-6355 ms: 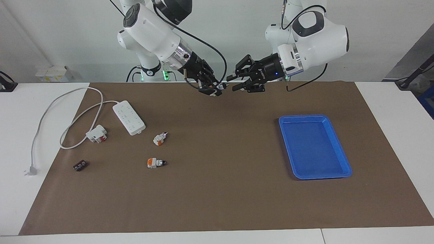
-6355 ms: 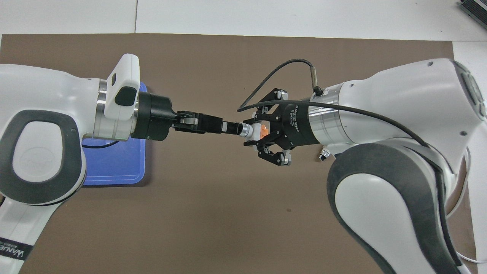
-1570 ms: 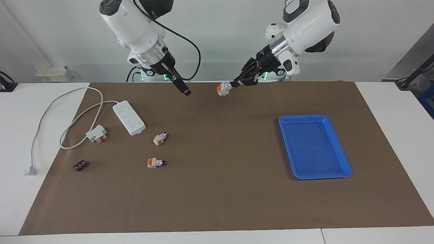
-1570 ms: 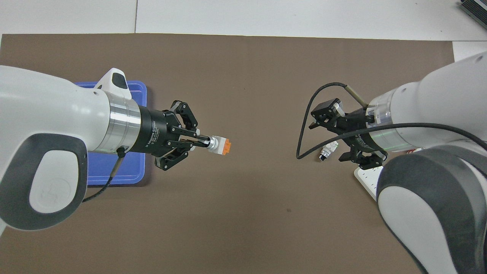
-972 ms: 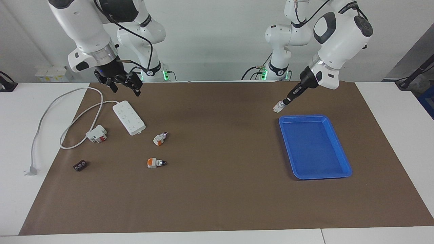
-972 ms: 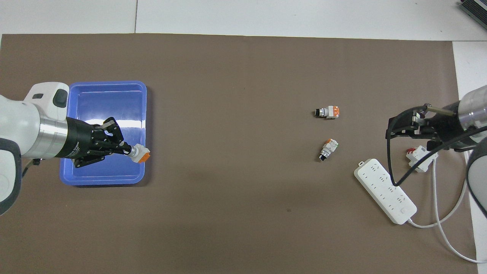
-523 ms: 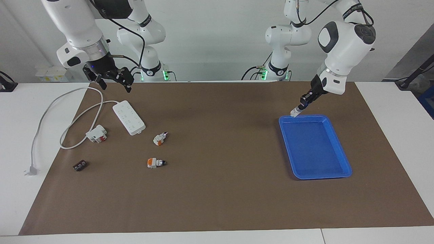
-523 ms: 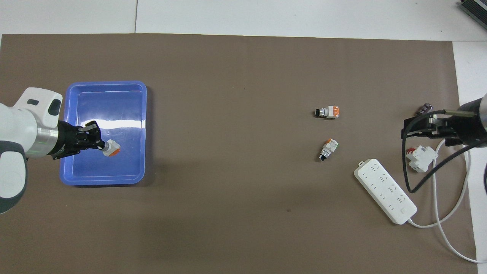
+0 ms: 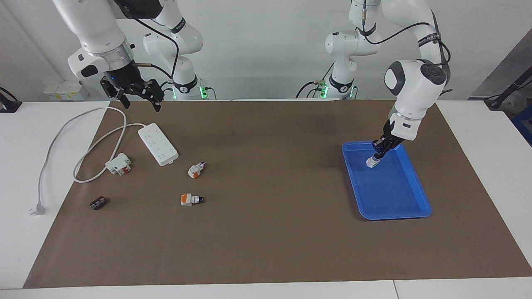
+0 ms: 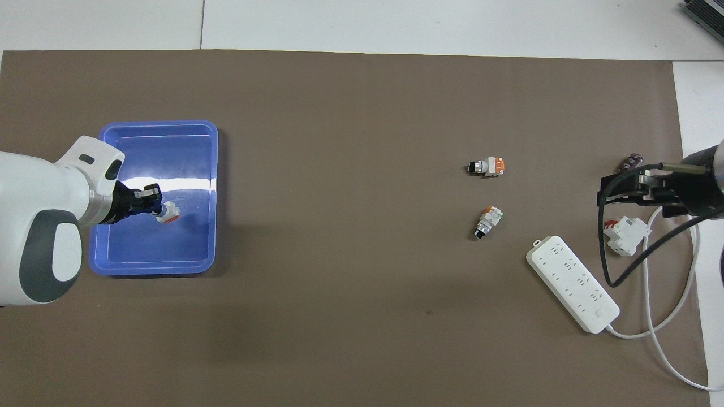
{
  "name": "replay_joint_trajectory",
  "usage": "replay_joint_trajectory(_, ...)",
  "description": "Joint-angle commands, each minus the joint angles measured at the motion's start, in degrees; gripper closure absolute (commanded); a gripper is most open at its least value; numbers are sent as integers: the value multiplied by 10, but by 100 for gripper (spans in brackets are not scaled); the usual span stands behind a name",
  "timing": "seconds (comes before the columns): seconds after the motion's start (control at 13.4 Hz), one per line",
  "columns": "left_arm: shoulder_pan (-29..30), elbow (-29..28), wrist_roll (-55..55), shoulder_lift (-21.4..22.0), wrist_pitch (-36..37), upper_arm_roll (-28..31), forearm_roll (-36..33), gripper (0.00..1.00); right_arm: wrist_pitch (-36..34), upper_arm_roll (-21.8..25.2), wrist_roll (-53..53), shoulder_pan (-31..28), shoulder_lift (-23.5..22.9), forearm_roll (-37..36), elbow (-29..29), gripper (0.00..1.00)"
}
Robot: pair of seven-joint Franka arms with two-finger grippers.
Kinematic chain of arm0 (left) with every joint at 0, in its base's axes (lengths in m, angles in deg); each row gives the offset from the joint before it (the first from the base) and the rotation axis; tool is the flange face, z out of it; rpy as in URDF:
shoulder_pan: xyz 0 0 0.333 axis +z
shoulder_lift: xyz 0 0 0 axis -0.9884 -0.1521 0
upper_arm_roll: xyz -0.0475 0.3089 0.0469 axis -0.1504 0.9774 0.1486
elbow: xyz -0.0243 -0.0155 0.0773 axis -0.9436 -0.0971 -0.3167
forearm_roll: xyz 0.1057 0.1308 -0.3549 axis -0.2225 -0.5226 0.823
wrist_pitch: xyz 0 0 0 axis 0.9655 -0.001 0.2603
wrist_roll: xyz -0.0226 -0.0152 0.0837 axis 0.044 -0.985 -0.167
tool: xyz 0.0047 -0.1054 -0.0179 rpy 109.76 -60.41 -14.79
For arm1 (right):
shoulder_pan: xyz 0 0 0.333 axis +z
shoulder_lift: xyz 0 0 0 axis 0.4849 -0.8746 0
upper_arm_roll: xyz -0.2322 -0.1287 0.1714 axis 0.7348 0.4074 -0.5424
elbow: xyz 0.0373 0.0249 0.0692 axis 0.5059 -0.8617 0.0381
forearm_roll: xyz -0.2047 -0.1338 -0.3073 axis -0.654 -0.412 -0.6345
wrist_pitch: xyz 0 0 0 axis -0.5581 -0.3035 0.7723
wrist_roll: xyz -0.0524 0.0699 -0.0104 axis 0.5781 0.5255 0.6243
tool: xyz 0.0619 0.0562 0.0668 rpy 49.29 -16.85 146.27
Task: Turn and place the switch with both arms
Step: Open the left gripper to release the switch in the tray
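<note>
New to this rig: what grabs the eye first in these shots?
The bright blue tray at the left arm's end of the table, with the left gripper shut on a switch low over it. Then the right gripper, open, waiting above the white power strip, with two more switches lying on the brown mat nearby.

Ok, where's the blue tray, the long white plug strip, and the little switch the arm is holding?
blue tray (image 9: 415, 209): facing view, on its rim.
power strip (image 10: 572, 284): overhead view, middle of its top.
held switch (image 10: 168, 213): overhead view, its white body.
</note>
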Motion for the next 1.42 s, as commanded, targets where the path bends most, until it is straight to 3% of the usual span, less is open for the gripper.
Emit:
replay_joint_trajectory(0.0,0,-46,68,24,-20,-4,-12,100,-9,-62,-14,-68,3,-11,4,0)
replay_joint_trajectory(0.45,-4,-47,147,22,-22,-6,-12,100,-16,-61,-14,-56,-1,-23,14,0)
replay_joint_trajectory(0.52,-4,-47,165,22,-22,-5,-12,94,-19,-61,-13,-56,2,-23,12,0)
replay_joint_trajectory(0.67,-5,-35,185,19,-16,-6,-12,47,-22,-61,-10,-55,6,-23,5,0)
replay_joint_trajectory(0.9,-5,-9,187,15,-14,-6,-12,24,-21,-61,-9,-55,9,-23,1,0)
replay_joint_trajectory(1.05,-5,24,185,17,-14,-6,-12,1,-17,-63,-8,-54,9,-23,1,0)
replay_joint_trajectory(1.35,-19,74,185,34,9,-12,-12,0,-20,-65,-9,-54,10,-23,2,0)
